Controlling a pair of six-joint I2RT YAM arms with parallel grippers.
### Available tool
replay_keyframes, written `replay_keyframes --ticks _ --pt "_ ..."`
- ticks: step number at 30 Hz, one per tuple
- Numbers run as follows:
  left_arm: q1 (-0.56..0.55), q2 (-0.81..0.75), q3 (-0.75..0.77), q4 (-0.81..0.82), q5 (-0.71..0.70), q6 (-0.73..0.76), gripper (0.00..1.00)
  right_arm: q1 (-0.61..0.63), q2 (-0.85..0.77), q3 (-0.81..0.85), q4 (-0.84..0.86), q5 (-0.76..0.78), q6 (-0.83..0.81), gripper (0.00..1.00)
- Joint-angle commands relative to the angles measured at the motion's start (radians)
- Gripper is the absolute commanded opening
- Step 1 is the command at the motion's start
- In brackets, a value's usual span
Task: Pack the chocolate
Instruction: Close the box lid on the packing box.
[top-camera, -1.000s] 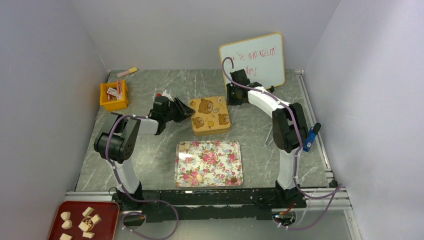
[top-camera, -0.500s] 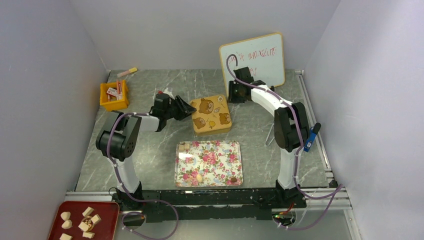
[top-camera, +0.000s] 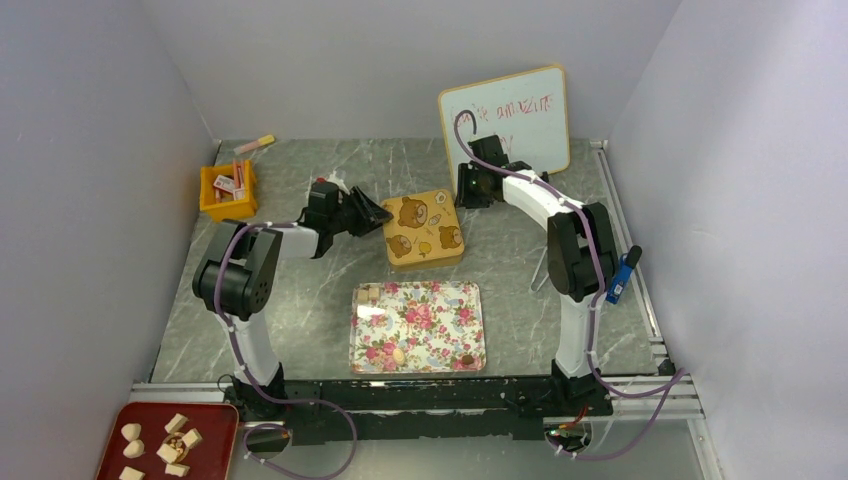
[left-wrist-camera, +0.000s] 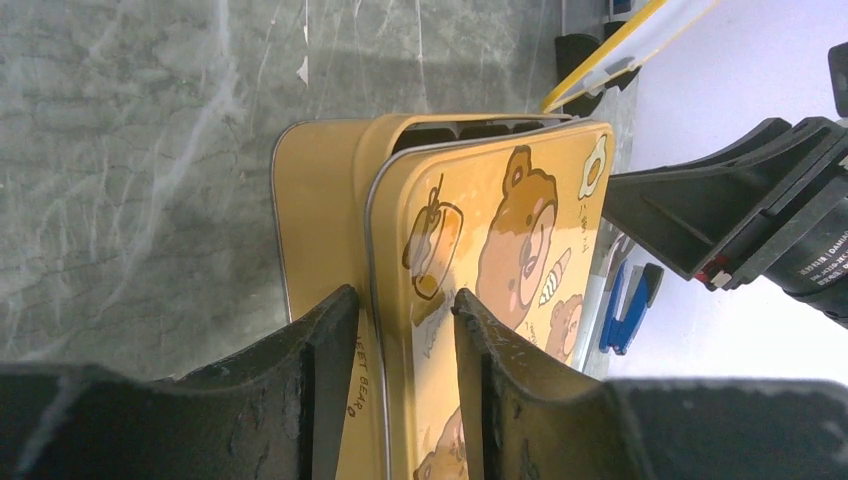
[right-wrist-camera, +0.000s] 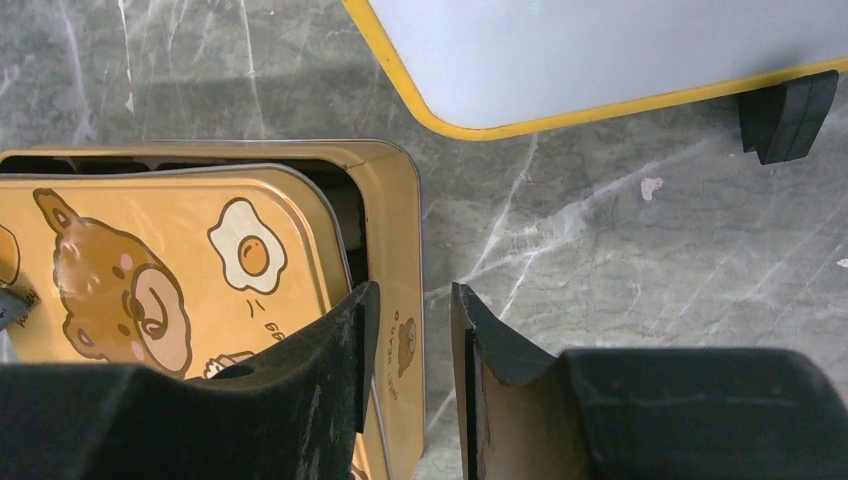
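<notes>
Left wrist view: left end effector (left-wrist-camera: 405, 300) looks pinched on the lid (left-wrist-camera: 490, 230) edge, and the lid sits skewed off the tin (left-wrist-camera: 320, 200). Right end effector (right-wrist-camera: 415, 290) straddles the tin's far wall, fingers narrowly apart; can't tell if it's gripping. Chocolate (top-camera: 370, 293) is on the floral tray (top-camera: 420, 318), near side of the table (top-camera: 300, 300), well apart from the tin. Suggest the right pins the tin down while the left lifts the lid straight up, no twisting, else the tin drags.
</notes>
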Motion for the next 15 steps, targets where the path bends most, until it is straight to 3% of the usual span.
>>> replay_keyframes --ticks 1,15 --pt "0.01 -0.006 0.041 -0.001 0.012 0.023 0.45 -0.002 0.013 0.0 0.026 -0.001 0.01 0.37" --pt "0.021 0.036 0.129 -0.022 0.025 0.022 0.45 -0.012 0.026 -0.005 0.025 -0.004 0.011 0.37"
